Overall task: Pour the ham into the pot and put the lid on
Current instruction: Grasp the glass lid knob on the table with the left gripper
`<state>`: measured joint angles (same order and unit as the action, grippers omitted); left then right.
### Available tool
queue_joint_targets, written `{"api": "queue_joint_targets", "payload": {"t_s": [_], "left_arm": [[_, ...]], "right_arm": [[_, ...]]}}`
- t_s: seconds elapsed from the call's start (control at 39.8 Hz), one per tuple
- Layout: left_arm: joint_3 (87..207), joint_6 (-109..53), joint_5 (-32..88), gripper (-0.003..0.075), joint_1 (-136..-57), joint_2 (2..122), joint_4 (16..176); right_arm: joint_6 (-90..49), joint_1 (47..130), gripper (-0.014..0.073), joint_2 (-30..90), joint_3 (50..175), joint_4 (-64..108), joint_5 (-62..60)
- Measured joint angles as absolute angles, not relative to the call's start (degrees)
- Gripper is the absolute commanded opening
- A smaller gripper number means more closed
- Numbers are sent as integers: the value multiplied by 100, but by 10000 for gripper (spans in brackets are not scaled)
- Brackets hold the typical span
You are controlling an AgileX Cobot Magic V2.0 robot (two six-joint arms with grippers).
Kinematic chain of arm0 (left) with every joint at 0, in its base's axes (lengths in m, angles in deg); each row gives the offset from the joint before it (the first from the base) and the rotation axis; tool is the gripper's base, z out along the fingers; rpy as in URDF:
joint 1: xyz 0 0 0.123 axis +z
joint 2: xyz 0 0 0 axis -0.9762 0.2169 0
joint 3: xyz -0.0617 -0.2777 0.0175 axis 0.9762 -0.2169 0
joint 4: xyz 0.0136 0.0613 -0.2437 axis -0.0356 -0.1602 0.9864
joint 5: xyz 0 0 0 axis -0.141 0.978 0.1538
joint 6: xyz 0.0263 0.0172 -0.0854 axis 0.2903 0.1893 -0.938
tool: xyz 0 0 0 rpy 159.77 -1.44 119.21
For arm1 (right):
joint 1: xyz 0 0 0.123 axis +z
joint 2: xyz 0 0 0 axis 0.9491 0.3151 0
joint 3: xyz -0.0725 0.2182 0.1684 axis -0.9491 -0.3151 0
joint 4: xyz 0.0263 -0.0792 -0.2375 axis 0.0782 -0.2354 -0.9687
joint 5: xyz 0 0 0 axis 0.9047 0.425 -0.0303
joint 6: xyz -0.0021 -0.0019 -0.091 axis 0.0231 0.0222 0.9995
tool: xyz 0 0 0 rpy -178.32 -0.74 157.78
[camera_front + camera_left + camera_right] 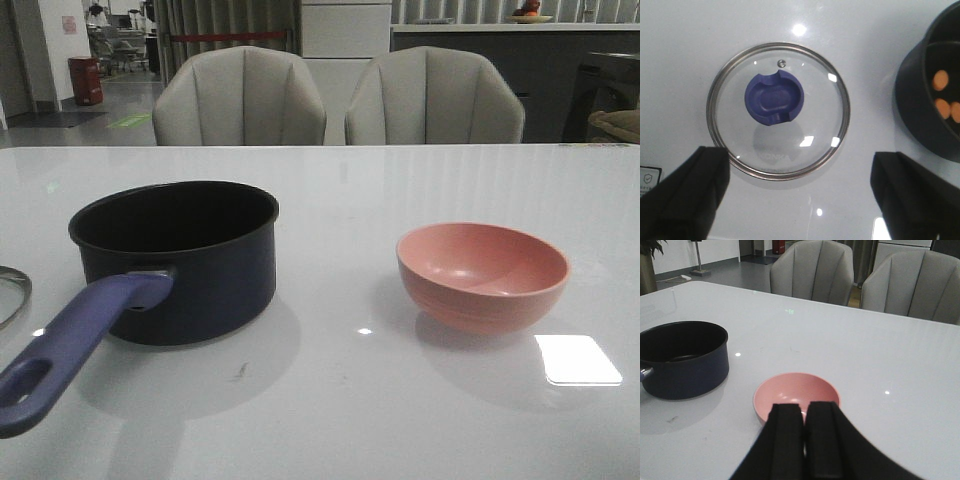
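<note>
The dark navy pot (pixel 180 260) stands on the table's left with its purple-blue handle (pixel 70 345) pointing to the front; it also shows in the left wrist view (pixel 935 90) and the right wrist view (pixel 682 360). Orange-pink ham slices (pixel 946 100) lie inside it. The glass lid (pixel 778 110) with its blue knob (pixel 775 97) lies flat on the table left of the pot; only its rim (pixel 12 295) shows in the front view. My left gripper (pixel 800 192) is open above the lid's near edge, holding nothing. My right gripper (pixel 805 412) is mostly shut and empty, just short of the empty pink bowl (pixel 796 397).
The pink bowl (pixel 483 275) sits on the table's right. Two grey chairs (pixel 240 100) stand behind the far table edge. A white sticker (pixel 649 177) lies on the table near the left gripper's finger.
</note>
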<state>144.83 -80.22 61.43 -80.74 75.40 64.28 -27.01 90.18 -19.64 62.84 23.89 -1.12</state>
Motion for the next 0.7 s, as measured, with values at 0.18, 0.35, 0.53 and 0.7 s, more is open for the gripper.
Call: {"api": "queue_joint_targets", "payload": {"t_s": [0.18, 0.35, 0.53, 0.7], "left_arm": [[15121, -8022, 6509, 607, -7752, 8588, 6470], [15828, -7934, 7112, 606, -7680, 9497, 6522], [16250, -7926, 7272, 606, -7671, 10090, 6732], [16409, -7910, 7319, 606, -7594, 10516, 6882]], "right_arm": [[-2701, 9018, 160, -1964, 6284, 2389, -99], [-2701, 9018, 160, -1973, 6284, 2389, -99], [-2701, 9018, 160, -1973, 6284, 2389, -99], [-2701, 9018, 160, -1973, 6284, 2389, -99]]}}
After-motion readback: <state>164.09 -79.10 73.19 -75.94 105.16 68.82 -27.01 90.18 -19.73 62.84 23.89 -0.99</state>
